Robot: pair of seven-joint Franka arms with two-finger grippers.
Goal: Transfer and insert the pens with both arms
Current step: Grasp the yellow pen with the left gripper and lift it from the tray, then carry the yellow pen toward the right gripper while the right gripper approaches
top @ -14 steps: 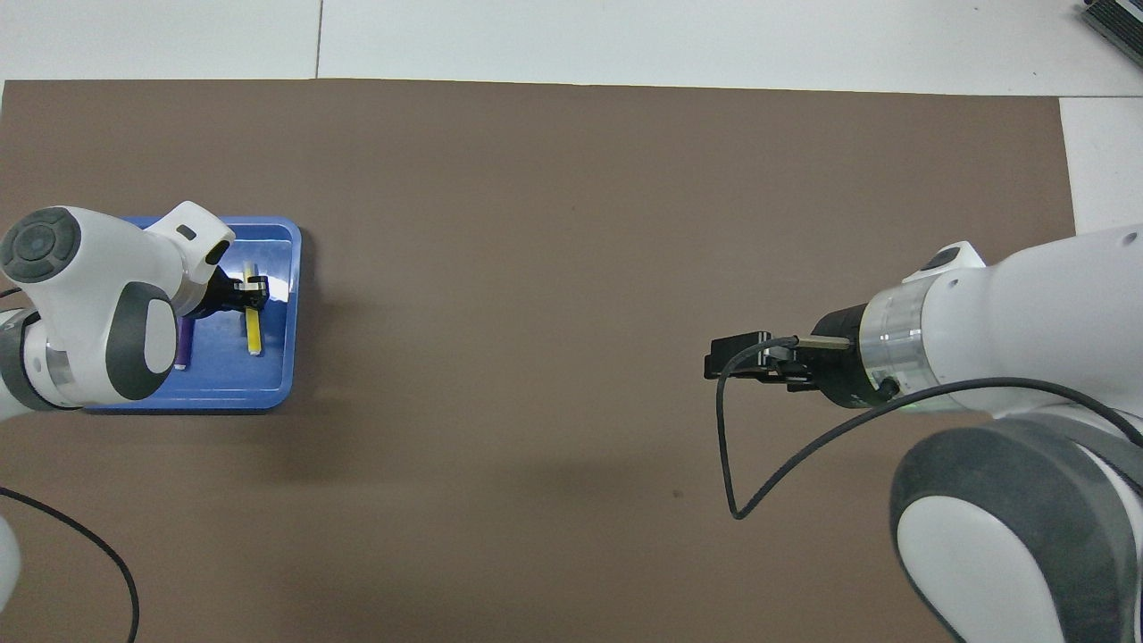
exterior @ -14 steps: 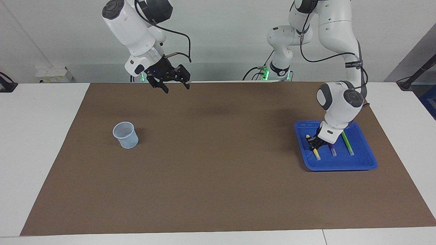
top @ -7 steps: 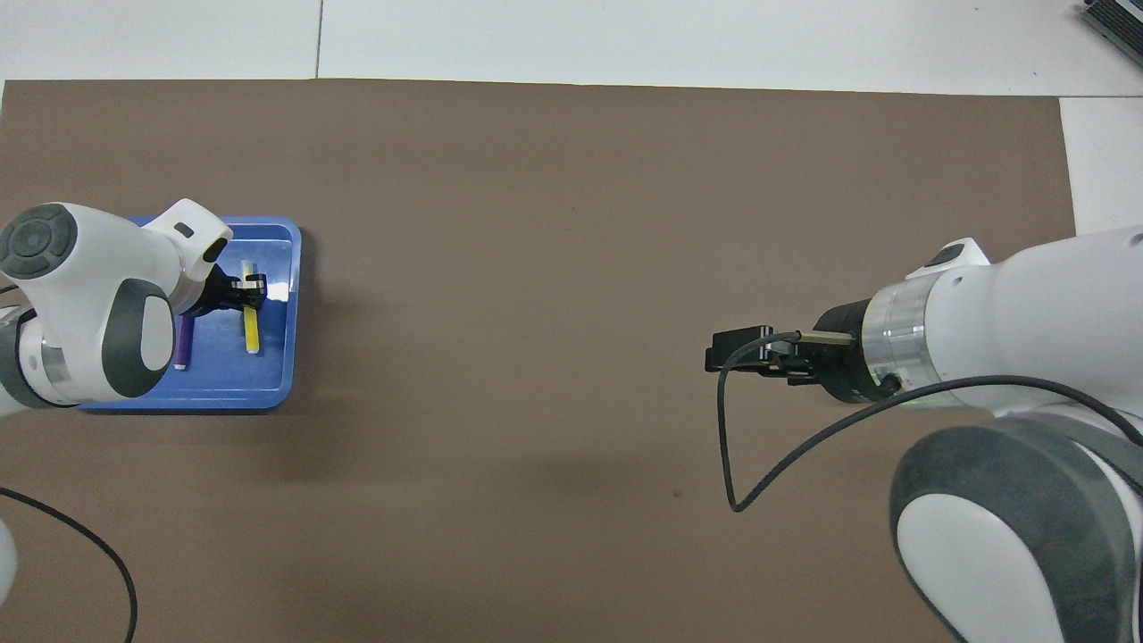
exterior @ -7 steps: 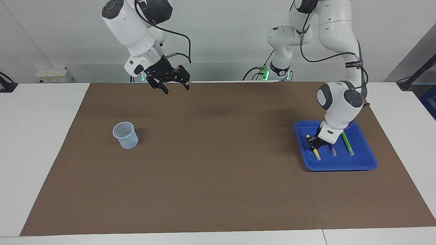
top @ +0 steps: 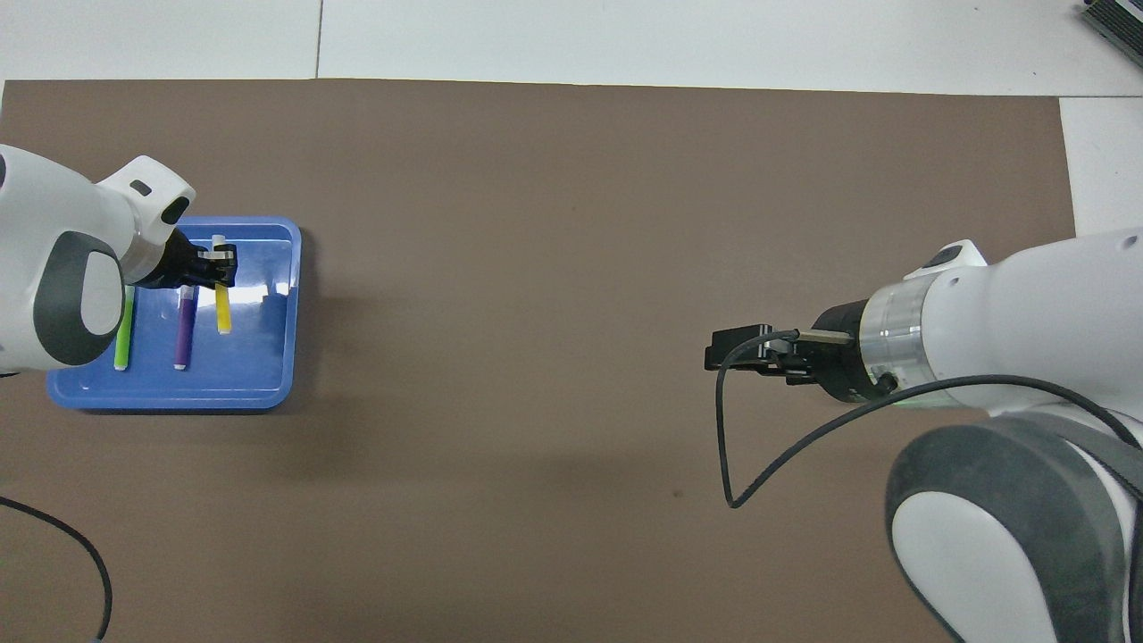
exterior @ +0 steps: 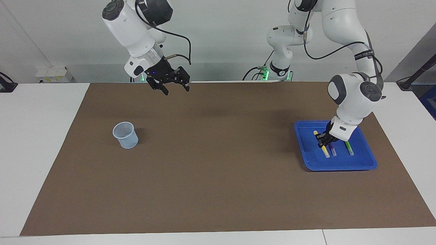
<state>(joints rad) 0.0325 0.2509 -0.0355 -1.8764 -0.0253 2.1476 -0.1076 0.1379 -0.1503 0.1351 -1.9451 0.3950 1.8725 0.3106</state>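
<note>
My left gripper (exterior: pixel 322 140) (top: pixel 218 268) is shut on the yellow pen (exterior: pixel 325 151) (top: pixel 222 314) and holds it low over the blue tray (exterior: pixel 340 165) (top: pixel 268 379), close beside the purple pen (exterior: pixel 333 151) (top: pixel 184 330). The purple pen and the light green pen (exterior: pixel 349 148) (top: pixel 123 329) lie side by side in the tray. My right gripper (exterior: pixel 175 88) (top: pixel 717 350) hangs open and holds nothing, high over the mat, well in from its edge.
A pale blue mesh cup (exterior: pixel 125 135) stands upright on the brown mat (exterior: pixel 218 177) toward the right arm's end; the right arm hides it in the overhead view. My two arms' green-lit bases stand at the wall.
The left arm has risen, carrying the yellow pen up. The green pen now shows in part in the overhead view. The right arm barely moved.
</note>
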